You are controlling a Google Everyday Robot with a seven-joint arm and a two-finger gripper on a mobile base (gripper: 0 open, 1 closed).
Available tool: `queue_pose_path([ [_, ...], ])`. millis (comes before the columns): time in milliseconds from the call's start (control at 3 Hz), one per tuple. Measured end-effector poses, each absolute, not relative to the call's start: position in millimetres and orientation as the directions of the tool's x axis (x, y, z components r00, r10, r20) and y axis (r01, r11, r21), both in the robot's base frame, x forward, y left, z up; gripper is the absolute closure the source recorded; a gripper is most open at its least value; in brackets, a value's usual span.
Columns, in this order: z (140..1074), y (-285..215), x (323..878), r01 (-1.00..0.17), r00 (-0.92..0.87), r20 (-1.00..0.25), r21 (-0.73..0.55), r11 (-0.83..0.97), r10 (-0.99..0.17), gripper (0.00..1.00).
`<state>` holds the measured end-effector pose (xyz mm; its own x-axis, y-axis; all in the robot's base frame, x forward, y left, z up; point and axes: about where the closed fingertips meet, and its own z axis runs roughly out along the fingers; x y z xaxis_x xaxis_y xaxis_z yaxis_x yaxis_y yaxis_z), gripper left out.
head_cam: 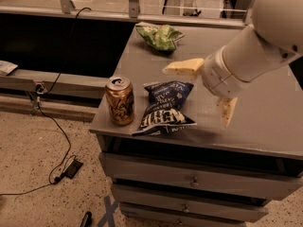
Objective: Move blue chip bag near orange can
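The blue chip bag (164, 109) lies flat near the front left corner of the grey cabinet top (265, 122), white lettering up. The orange can (119, 100) stands upright just left of it, a small gap between them. My gripper (204, 90) hangs above the cabinet to the right of the bag, open and empty. One pale finger (183, 66) points left above the bag's far end, the other finger (227, 111) points down to the right. Neither touches the bag.
A light green snack bag (160, 36) lies at the back of the cabinet top. Drawers (189, 181) run below the front edge. A black cable (57, 141) trails over the speckled floor at the left, beside a dark recessed ledge.
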<state>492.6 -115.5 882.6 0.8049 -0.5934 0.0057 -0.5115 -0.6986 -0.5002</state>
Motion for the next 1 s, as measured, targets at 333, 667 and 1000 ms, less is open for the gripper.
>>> queue_pose_path([
  [333,884,-150,493,-0.559,0.762,-0.019,-0.524,-0.642,-0.647,0.00],
  [667,887,-174,496,-0.624,0.699,-0.041,-0.522,-0.581,-0.714,0.00],
  [1000,887,-175,496,-0.633,0.691,-0.046,-0.522,-0.572,-0.721,0.00],
])
